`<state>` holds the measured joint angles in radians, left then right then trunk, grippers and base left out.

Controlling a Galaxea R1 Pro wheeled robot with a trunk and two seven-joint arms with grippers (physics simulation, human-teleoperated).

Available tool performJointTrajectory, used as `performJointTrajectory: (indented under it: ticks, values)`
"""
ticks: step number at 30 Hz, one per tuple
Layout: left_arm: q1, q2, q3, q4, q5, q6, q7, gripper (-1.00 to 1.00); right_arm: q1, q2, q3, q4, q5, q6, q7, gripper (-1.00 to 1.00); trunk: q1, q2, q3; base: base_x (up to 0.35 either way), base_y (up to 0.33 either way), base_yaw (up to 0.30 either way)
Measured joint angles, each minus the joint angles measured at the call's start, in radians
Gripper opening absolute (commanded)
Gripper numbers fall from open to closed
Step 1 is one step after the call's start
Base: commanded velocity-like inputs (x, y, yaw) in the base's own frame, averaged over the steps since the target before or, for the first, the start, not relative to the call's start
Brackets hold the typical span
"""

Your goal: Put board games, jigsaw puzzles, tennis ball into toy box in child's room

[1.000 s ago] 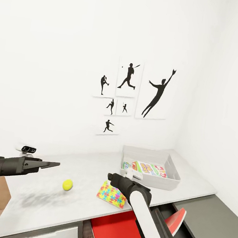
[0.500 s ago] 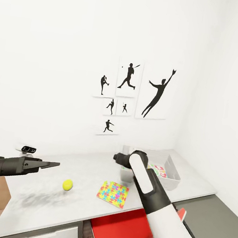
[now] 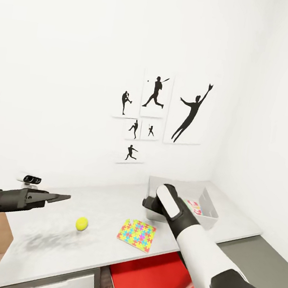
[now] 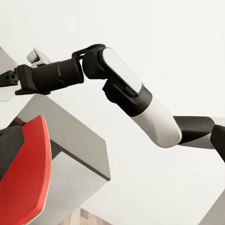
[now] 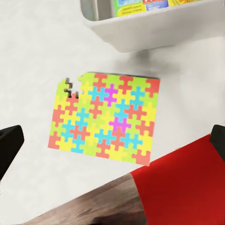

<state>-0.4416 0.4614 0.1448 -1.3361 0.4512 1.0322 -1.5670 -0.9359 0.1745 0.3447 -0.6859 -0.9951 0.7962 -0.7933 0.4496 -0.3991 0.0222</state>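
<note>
My right arm (image 3: 184,218) has swung up from over the puzzle toward the toy box (image 3: 210,208) since a second ago; forearm now crosses the box's front-left corner in the head view, and the puzzle still lies flat in the same place. Left gripper (image 3: 61,197) has barely shifted, hovering above the tabletop (image 3: 108,203) at the left, jaws look pressed together to a point. Right gripper: the head view hides it behind the arm; the right wrist view shows only two dark finger tips at the frame edges, far apart, so jaws are wide and hold nothing. Jigsaw puzzle (image 5: 105,117) lies flat near the tabletop's front edge, just beside the toy box wall (image 5: 140,28), not touching it; one corner has pieces missing. Tennis ball (image 3: 82,223) sits on the tabletop left of the puzzle, well apart. Board game boxes (image 3: 194,207) are in the toy box, partly hidden by my arm. Red chair (image 3: 143,281) is tucked under the tabletop edge. Left wrist view catches my right arm and the chair.
</note>
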Motion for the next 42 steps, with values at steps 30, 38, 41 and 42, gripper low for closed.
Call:
performJointTrajectory:
  ticks: [30, 38, 41, 42]
  values:
    - [0.000, 0.000, 0.008, 0.000, 0.000, 0.000, 0.000, 1.00, 0.013, 0.000, 0.143, 0.218, 0.021, -0.406, 0.239, 1.00, 0.000, 0.000, -0.011, -0.010, 0.028, 0.018]
    - [0.000, 0.001, 0.009, 0.001, 0.000, -0.001, 0.000, 1.00, 0.013, 0.000, 0.144, 0.223, 0.020, -0.451, 0.239, 1.00, 0.000, 0.000, -0.024, 0.000, 0.000, 0.069]
    - [0.000, 0.002, 0.013, 0.001, 0.000, -0.001, 0.000, 1.00, 0.013, 0.000, 0.146, 0.224, 0.020, -0.479, 0.239, 1.00, 0.000, 0.000, -0.029, 0.000, 0.000, 0.069]
    - [0.000, 0.003, 0.014, 0.002, 0.000, -0.001, 0.000, 1.00, 0.013, 0.000, 0.146, 0.226, 0.020, -0.490, 0.239, 1.00, 0.000, 0.000, -0.030, 0.000, 0.000, 0.069]
